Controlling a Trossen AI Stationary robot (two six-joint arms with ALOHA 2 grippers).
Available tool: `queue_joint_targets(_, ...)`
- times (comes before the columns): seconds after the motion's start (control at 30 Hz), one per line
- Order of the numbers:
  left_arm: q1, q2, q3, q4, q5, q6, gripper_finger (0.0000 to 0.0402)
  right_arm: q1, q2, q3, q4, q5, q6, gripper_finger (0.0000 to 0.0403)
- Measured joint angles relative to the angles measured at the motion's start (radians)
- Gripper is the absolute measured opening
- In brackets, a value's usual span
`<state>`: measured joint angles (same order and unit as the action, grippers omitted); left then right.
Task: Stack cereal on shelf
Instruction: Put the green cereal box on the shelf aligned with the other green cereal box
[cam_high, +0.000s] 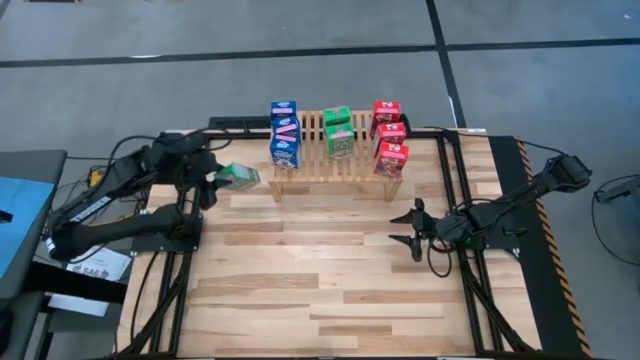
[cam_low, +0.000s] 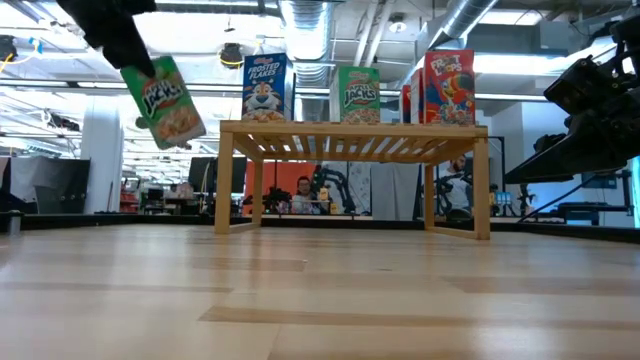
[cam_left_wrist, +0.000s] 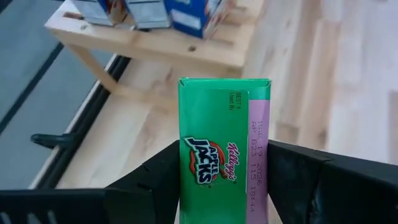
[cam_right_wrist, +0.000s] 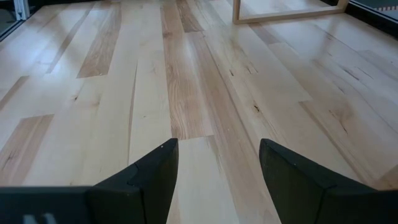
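The wooden slatted shelf (cam_high: 335, 165) stands at the table's far middle. On it stand blue cereal boxes (cam_high: 285, 135) at its left, green ones (cam_high: 338, 130) in the middle and red ones (cam_high: 388, 140) at its right. My left gripper (cam_high: 222, 178) is shut on another green cereal box (cam_high: 240, 177), in the air just left of the shelf and at about the height of its top (cam_low: 165, 102). My right gripper (cam_high: 413, 230) hovers open over bare planks at the right, nothing between its fingers (cam_right_wrist: 217, 155). My left gripper pinches the green box between its two fingers (cam_left_wrist: 155, 180), which lie on two opposite faces, at the end nearer the wrist (cam_left_wrist: 189, 171). A narrow printed panel faces the wrist camera. The fingers slant down from the left. The box hangs tilted, clear of table and shelf.
Black frame rails (cam_high: 450, 180) run along the table's left and right sides. Bare planks (cam_high: 310, 270) fill the near middle. Beyond the table, seen under the shelf, a person (cam_low: 303, 190) sits in the room.
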<state>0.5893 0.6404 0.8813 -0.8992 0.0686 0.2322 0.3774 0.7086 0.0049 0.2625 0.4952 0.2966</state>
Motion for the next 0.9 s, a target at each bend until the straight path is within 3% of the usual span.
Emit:
queue_joint_targets(0.23,-0.097,-0.028,0.071,-0.008,0.004,-0.123,0.0182,0.000,0.000,0.000,0.000,0.000,0.000,0.0250)
queue_joint_targets(0.43,-0.187,0.026,0.151,0.036,0.015,-0.183,0.0182,0.000,0.000,0.000,0.000,0.000,0.000,0.0250)
queue_joint_targets(0.9,-0.432,0.376,0.307,0.198,-0.079,-0.196,0.0182,0.000,0.000,0.000,0.000,0.000,0.000,0.0250)
